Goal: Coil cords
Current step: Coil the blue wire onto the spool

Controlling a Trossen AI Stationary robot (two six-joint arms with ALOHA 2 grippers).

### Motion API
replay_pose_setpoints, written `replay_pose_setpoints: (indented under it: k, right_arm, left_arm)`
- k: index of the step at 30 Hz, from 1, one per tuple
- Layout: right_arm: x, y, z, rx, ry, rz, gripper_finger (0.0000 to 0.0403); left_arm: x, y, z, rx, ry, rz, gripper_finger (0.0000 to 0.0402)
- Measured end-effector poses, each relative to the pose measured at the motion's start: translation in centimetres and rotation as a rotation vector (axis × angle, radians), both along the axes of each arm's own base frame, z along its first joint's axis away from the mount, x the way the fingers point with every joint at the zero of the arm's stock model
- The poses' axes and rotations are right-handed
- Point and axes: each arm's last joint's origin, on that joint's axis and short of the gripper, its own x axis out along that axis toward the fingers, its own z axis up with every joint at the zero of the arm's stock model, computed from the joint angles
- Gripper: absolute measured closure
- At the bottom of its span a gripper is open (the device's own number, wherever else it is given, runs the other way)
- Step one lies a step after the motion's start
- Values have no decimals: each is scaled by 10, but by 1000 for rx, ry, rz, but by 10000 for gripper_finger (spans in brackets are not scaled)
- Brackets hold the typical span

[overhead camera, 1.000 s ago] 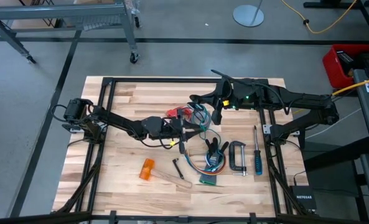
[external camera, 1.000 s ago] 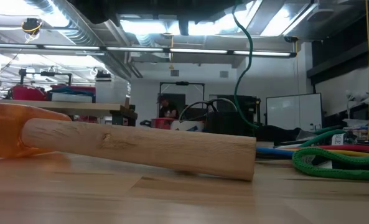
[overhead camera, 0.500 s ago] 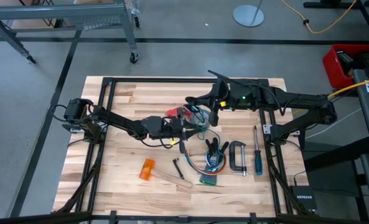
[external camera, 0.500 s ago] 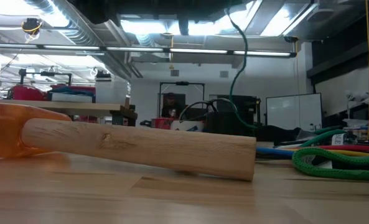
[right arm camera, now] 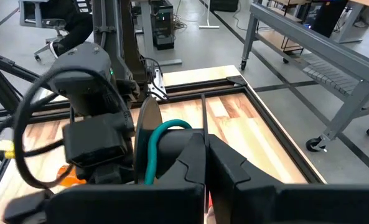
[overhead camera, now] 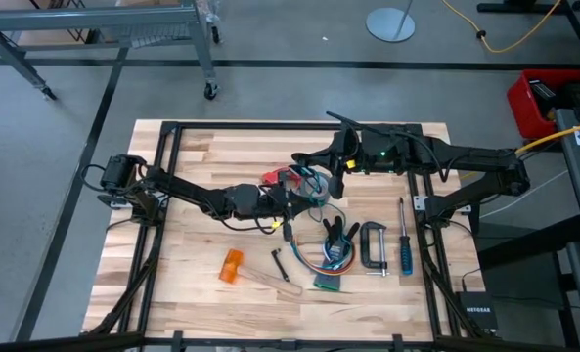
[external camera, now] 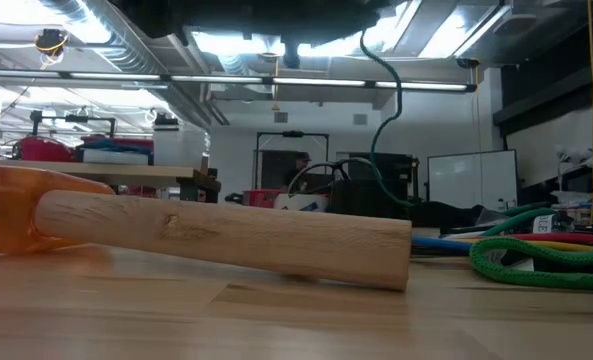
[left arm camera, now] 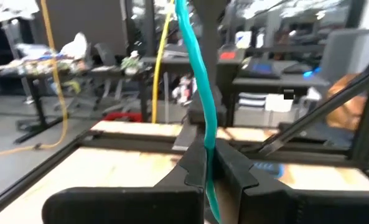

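Two grippers are on one teal cord (left arm camera: 196,81) right now, near the middle of the table (overhead camera: 192,147). Left gripper (left arm camera: 210,169) first: its fingers are pinched together on that teal strand, which runs up between them and out of the top of the left wrist view. Over to the right gripper (right arm camera: 205,152), whose fingers are closed too, with a loop of the same teal cord (right arm camera: 162,140) curling just behind them; whether the strand is actually caught between the pads I cannot tell.

What has changed over the last second? From above, the right gripper (overhead camera: 307,158) has crept inward, toward the left gripper (overhead camera: 291,196) and the red piece (overhead camera: 273,177) lying beside it. In the low view the green-looking cord hanging from overhead (external camera: 388,110) has swung and bent differently (it looks teal in the wrist views, likely the same cord). The left arm has barely shifted.

So the span between the two grips is shortening, which reads to me as one turn of a coil being gathered, early in the job. A bundle of cords (overhead camera: 314,256) lies loose and untidy nearer the front, next to the black clamp (overhead camera: 372,246) and blue-handled screwdriver (overhead camera: 404,249), untouched. The wooden-handled tool (external camera: 226,238) sits well clear.
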Motion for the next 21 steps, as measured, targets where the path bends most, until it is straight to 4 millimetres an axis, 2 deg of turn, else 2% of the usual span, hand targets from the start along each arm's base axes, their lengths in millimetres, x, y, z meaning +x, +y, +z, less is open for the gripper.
replay_pose_setpoints:
  k: [13, 21]
  right_arm:
    - [-1, 2, -3, 31, 31, 64, 398]
    - [-16, 2, -16, 65, 217, 50, 398]
  left_arm:
    - [-1, 19, -17, -106, 151, 153, 400]
    - [-3, 20, -27, -117, 256, 179, 401]
